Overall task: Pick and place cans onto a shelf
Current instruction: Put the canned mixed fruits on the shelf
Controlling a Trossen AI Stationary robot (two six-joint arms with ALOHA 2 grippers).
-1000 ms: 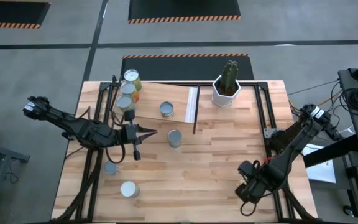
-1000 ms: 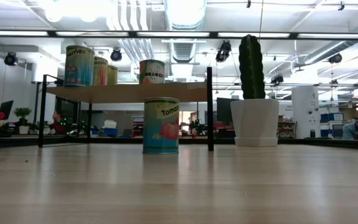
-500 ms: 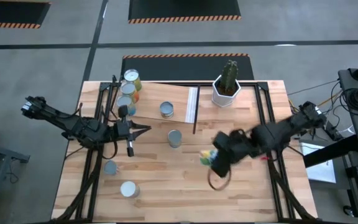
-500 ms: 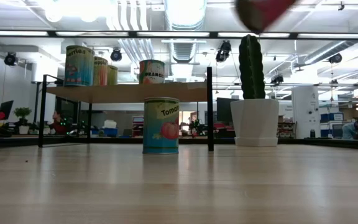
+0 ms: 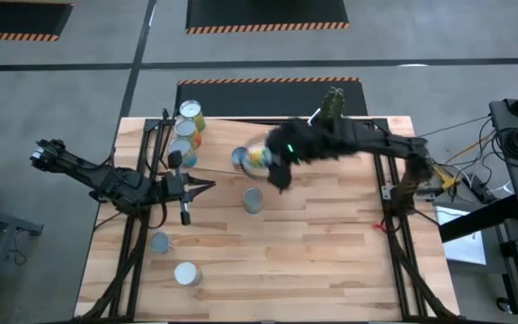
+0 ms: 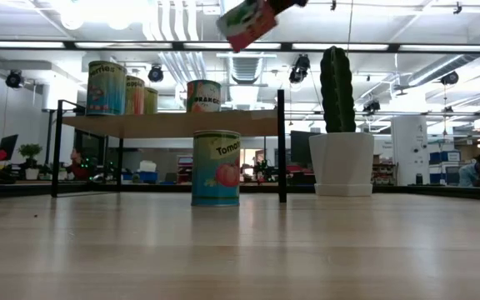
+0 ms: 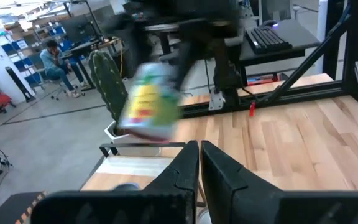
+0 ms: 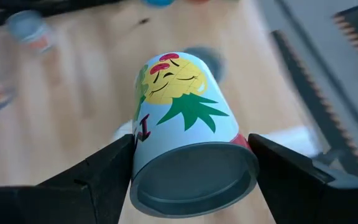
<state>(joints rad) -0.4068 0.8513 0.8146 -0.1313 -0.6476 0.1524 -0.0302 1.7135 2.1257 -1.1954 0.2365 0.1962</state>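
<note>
Risk: right gripper (image 8: pixel 191 162) clamps the pineapple can (image 8: pixel 188 155) tilted above the shelf (image 5: pixel 259 148), so it may topple the shelved can (image 5: pixel 240 159); left gripper (image 5: pixel 207 186) shut, empty.

Two dark, apparently black arms, slim-jointed, with thin cables trailing.

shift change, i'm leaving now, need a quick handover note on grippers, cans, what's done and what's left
Right gripper: shut on a pineapple can, carried in the air above the shelf.
Left gripper: shut, empty, waiting at the table's left side.
Done: four cans stand on the shelf, three at its left end and one near its right end.
Left: the held can, the tomato can on the table beside the shelf, and two cans near the front left corner.
A cactus pot stands right of the shelf.
</note>
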